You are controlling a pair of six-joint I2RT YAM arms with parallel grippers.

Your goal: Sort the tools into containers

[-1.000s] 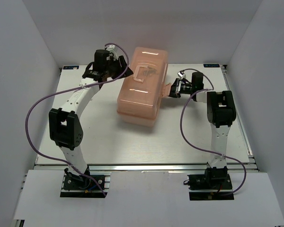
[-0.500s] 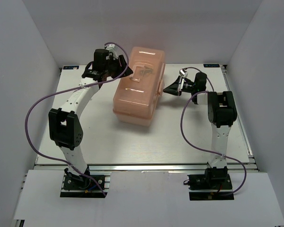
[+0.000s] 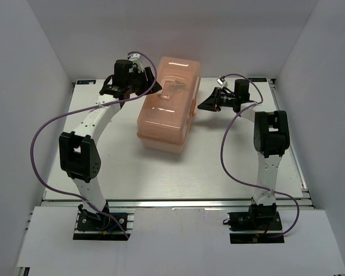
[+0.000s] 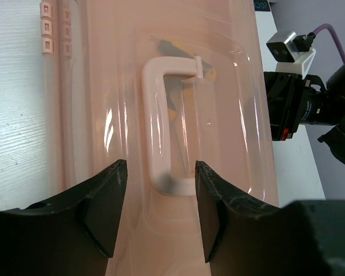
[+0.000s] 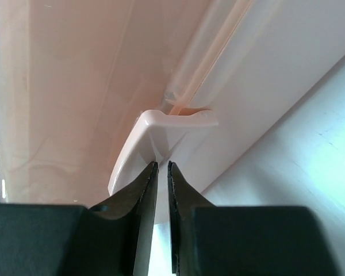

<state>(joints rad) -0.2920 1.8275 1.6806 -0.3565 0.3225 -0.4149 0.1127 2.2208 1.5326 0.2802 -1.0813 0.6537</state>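
Overhead, a closed salmon-pink toolbox (image 3: 164,115) sits slightly askew on the far middle of the white worktop (image 3: 218,167), its far end close to the back wall (image 3: 230,40). White side walls also hem in the worktop's left and right edges. A broad bare stretch lies between the box and the arm bases.

The left fingers (image 4: 103,201) hover spread wide above the translucent lid (image 4: 236,144), holding nothing, with the pale handle (image 4: 161,132) below the gap. A yellow-and-black tool (image 4: 171,47) shows dimly through the lid.

The right fingers (image 5: 132,218) are closed to a thin slit, their tips against the latch (image 5: 161,129) on the box's right side. Whether they pinch it is unclear. That wrist fills the room beside the box, and purple cables (image 3: 46,123) loop off both arms.
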